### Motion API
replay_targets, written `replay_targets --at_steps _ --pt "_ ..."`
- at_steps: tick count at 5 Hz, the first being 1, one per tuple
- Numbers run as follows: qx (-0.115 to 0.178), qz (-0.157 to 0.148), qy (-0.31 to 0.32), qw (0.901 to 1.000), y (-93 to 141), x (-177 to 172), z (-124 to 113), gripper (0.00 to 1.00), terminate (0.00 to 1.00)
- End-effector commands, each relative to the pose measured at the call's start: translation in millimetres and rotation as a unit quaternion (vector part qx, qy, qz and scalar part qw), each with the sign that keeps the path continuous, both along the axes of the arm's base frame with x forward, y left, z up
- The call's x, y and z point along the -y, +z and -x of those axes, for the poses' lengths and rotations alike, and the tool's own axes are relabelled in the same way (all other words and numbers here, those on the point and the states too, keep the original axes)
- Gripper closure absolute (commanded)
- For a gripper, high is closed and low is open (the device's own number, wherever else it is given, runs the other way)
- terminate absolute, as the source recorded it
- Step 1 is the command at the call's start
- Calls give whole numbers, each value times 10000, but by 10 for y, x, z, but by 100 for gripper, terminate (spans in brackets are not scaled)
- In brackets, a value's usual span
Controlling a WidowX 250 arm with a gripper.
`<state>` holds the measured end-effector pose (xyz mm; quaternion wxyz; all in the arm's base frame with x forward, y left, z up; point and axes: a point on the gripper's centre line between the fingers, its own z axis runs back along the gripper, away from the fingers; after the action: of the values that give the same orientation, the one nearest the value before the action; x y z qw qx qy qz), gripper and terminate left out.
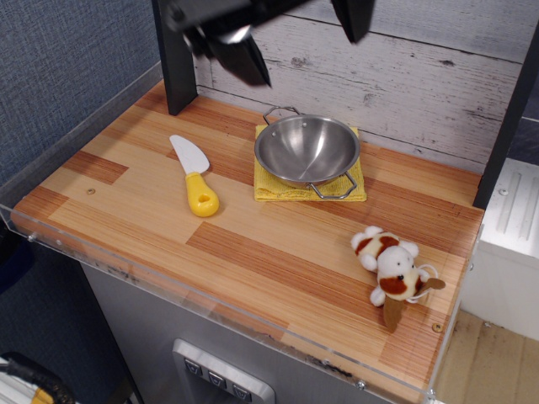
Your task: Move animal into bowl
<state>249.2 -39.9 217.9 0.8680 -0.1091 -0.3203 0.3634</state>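
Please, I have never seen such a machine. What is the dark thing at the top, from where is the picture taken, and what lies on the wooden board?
The picture is taken from above and in front of a wooden counter. The dark shape at the top is the robot arm's claw; its two fingers stand apart and hold nothing. On the counter lie a knife with a yellow handle, a steel bowl resting on a yellow cloth, and a small plush animal near the right corner. The bowl is empty; the animal is not yet moved.

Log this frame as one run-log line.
phase: pre-grasp | gripper: open, high above bowl | animal: on table, front right, untouched | bowl: empty, on yellow cloth | knife: left of bowl
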Motion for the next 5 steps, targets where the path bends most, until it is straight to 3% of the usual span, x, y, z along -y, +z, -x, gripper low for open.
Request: replay_targets --at_steps 1,3,5 --pt "-205 951 864 9915 -362 110 -76 0 0" --pt "-548 1857 1279 9727 -819 269 -209 0 0" --pt "-804 1826 1224 9722 -1096 390 -387 0 0"
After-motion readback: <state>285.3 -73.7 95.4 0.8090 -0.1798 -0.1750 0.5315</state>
